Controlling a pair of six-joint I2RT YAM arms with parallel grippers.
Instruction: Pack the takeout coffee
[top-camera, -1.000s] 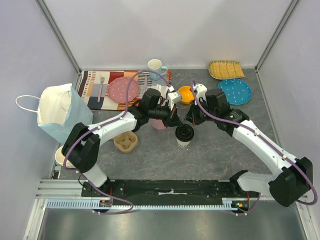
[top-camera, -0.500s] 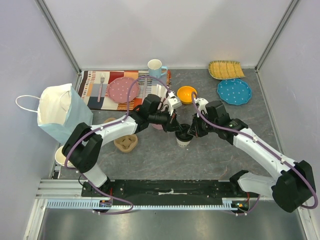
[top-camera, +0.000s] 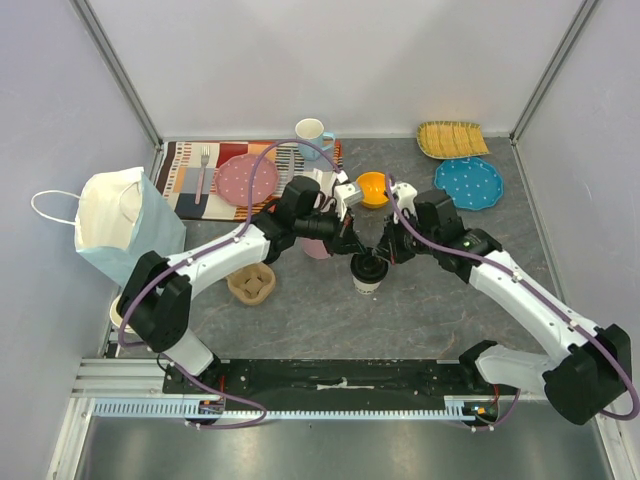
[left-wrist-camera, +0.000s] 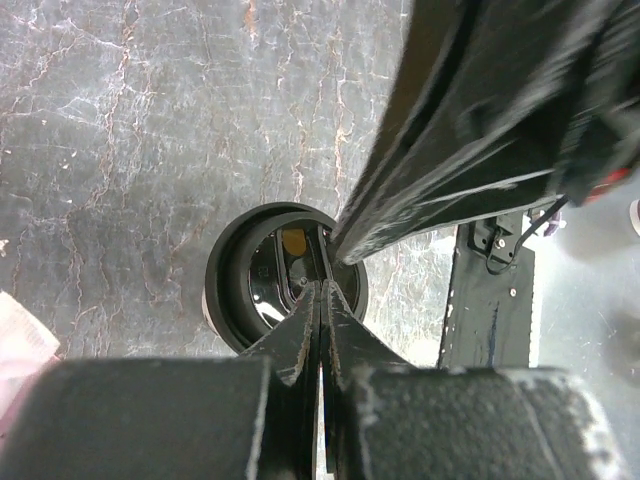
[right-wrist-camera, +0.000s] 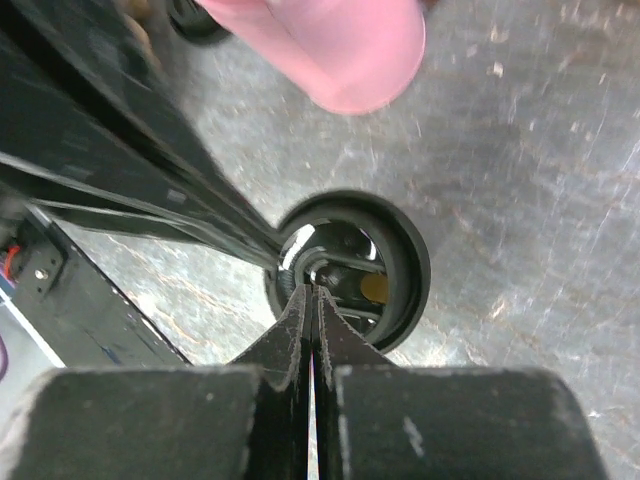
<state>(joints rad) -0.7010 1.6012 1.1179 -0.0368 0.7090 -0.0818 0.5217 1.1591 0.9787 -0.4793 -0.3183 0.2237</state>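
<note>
off-white paper cup with round black plastic lid (top-camera: 368, 274) stands mid-tabletop (top-camera: 420, 310). left pincer (top-camera: 357, 254) and right pincer (top-camera: 382, 255) meet over its lid, one from each side. tall pink cup (top-camera: 317, 247) is just behind-left of it, and round orange bowl (top-camera: 372, 187) farther behind. small brown round holder (top-camera: 251, 283) lies to the left. pale paper bag with handles (top-camera: 120, 225) stands at far left.

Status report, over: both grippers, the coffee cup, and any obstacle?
Both shut: left gripper, right gripper, tips over black lid. On table, upright, not held: takeout coffee. Close beside left gripper: pink cup.
</note>
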